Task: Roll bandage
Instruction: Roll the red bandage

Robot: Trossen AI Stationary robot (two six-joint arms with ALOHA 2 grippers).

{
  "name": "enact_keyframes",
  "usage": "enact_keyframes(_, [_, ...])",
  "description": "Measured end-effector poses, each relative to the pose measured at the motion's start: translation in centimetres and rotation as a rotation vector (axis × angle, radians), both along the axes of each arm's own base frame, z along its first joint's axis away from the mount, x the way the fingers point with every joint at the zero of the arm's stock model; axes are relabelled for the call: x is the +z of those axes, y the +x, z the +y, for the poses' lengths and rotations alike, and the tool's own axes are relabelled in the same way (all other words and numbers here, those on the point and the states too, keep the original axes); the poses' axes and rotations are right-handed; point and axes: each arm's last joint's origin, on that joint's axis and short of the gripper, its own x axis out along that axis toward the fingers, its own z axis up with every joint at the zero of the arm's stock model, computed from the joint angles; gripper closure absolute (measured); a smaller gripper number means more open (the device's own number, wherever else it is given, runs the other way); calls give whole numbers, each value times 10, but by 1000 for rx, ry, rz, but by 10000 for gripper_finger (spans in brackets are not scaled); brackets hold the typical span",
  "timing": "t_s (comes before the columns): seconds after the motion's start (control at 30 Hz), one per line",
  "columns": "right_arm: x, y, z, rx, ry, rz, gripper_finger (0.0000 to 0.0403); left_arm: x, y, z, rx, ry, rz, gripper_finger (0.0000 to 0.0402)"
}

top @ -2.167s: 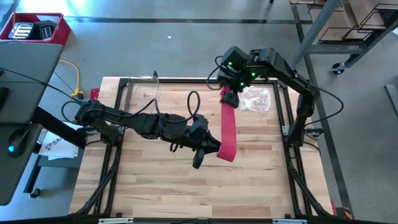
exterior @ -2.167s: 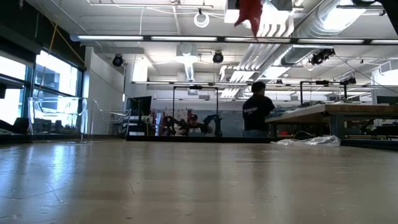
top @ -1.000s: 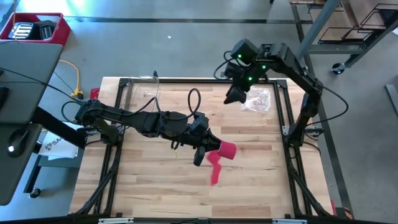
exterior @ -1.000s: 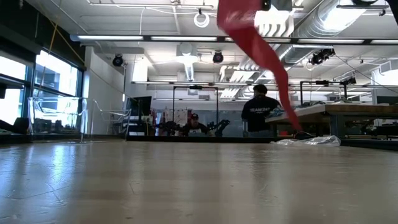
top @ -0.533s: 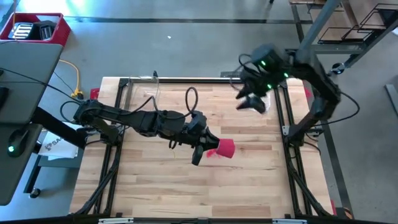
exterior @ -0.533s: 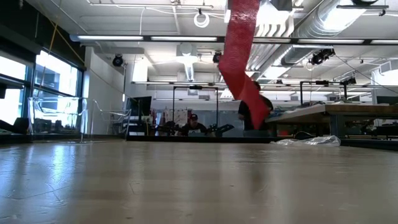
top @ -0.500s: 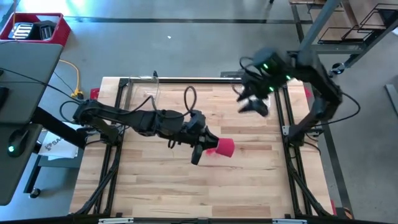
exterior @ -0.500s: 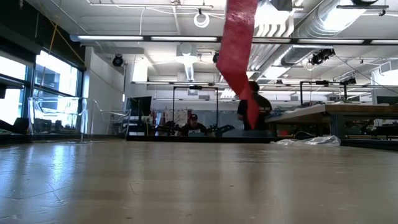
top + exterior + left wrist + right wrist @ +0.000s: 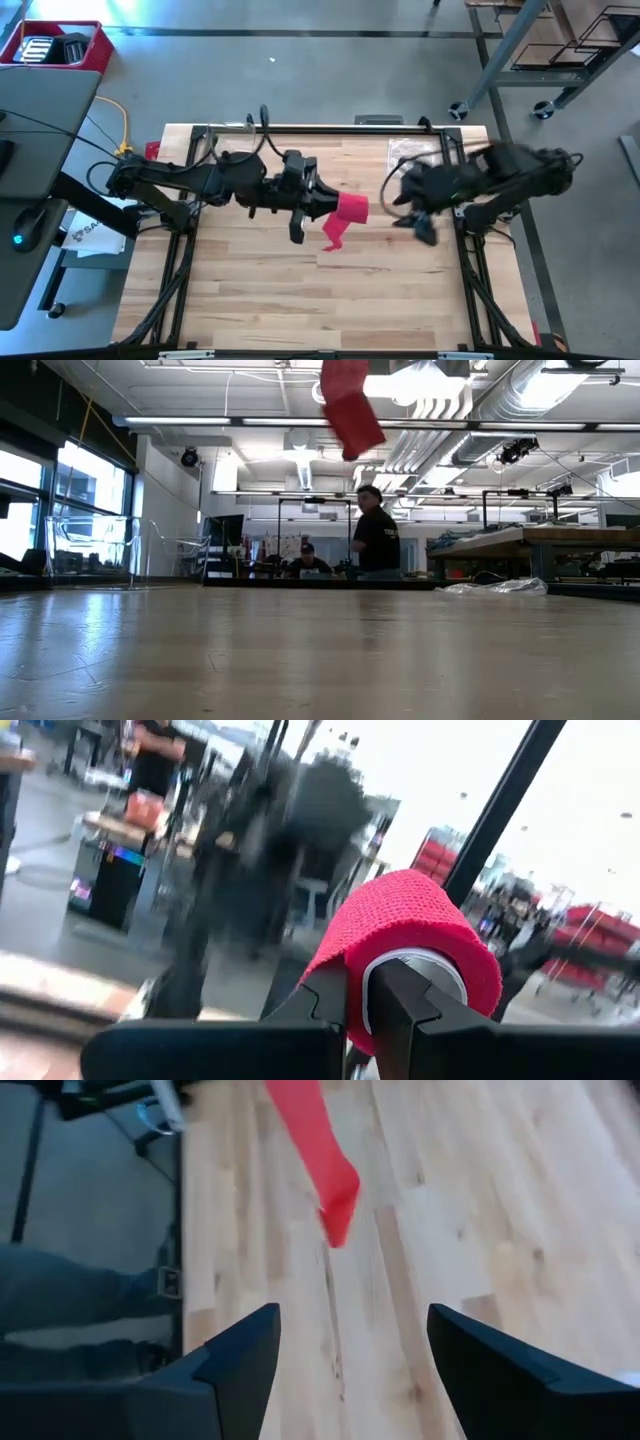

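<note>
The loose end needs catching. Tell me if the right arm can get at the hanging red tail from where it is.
Probably yes. The right tool is open and holds nothing, and bare table lies between it and the tail dangling below the bandage roll in the left tool.

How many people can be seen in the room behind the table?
2. One person stands behind the far edge of the table, near the middle of the low view. A second person is farther back, lower and to the left of the first. Others may be hidden.
</note>
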Motion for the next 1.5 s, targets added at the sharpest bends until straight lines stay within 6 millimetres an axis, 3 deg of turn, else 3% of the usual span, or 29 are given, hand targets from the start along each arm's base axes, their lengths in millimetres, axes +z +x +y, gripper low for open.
enact_keyframes(0.27, [-107, 22, 12, -37, 204, -1, 155, 5, 1, 11, 44, -21, -51, 387])
enact_keyframes(0.4, [-139, 29, 18, -41, 197, -67, 155, 6, 2, 17, 88, -26, -53, 387])
enact_keyframes(0.5, [-155, 29, 12, -169, 106, -69, 155, 12, 1, 25, 123, -26, -70, 387])
enact_keyframes(0.73, [-160, 37, 3, -337, -50, -186, 155, 30, -5, 39, 182, 29, -120, 387])
enact_keyframes(1.0, [-162, 60, 9, -257, -183, -272, 155, 33, -5, 48, 207, 31, -127, 387])
enact_keyframes(1.17, [-155, 66, 8, -322, -242, -300, 155, 33, -5, 49, 210, 31, -127, 387])
enact_keyframes(1.5, [-159, 88, 7, -427, -336, -317, 155, 33, -5, 49, 210, 29, -128, 387])
